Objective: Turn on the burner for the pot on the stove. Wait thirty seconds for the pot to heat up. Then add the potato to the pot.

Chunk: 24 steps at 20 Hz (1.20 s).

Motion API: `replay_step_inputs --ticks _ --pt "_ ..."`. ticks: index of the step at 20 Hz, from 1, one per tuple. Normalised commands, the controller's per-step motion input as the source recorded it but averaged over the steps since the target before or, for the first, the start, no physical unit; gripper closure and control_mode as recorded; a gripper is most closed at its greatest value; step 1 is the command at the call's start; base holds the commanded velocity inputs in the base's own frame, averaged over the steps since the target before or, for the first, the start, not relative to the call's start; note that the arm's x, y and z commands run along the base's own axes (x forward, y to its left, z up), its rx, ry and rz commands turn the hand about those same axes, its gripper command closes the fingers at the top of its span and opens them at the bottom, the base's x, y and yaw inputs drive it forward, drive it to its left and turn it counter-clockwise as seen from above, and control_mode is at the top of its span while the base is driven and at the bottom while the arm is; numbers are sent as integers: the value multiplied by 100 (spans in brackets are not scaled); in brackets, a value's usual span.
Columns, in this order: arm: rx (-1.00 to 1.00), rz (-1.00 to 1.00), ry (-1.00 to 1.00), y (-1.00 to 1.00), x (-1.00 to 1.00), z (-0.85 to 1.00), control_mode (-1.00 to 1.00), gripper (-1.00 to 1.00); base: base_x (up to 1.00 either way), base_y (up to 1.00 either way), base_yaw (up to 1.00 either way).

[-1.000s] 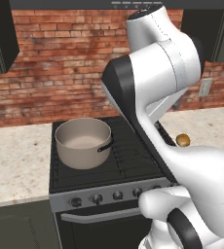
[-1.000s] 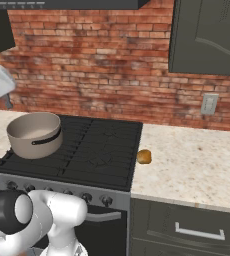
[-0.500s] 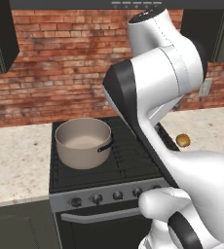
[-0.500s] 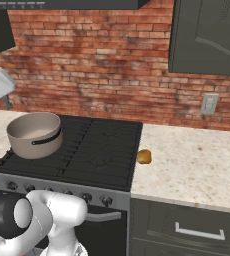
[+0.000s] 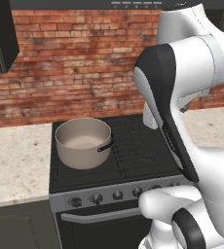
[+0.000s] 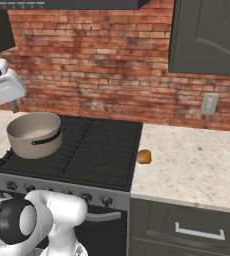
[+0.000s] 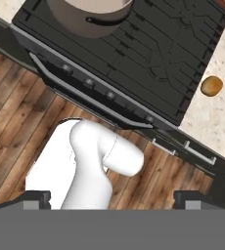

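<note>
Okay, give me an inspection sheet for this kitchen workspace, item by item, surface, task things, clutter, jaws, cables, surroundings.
Surface: black stove set between speckled counters.
Pot: pot stands on the stove's left grate, looks empty.
Potato: potato lies on the counter just right of the stove.
Knobs: row of knobs on the silver front strip; no flame seen.
Clutter: nothing seen.
Jaws: gripper high above the floor, jaws wide open, holding nothing.
Cables: nothing seen.
Surroundings: brick wall, wall outlet, dark cabinets, wood floor.
</note>
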Motion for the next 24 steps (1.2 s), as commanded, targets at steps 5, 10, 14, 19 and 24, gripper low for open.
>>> replay_step_inputs --ticks 5,10,14,19,24 --pt "1 0 0 -1 0 0 -100 -100 0 0 0" --pt "5 0 4 -7 0 2 -100 -100 0 0 0" --pt "7 0 6 -8 0 0 -100 -100 0 0 0" --pt "6 0 8 -3 0 0 -100 -100 0 0 0" --pt "6 0 7 -3 0 0 -100 -100 0 0 0"
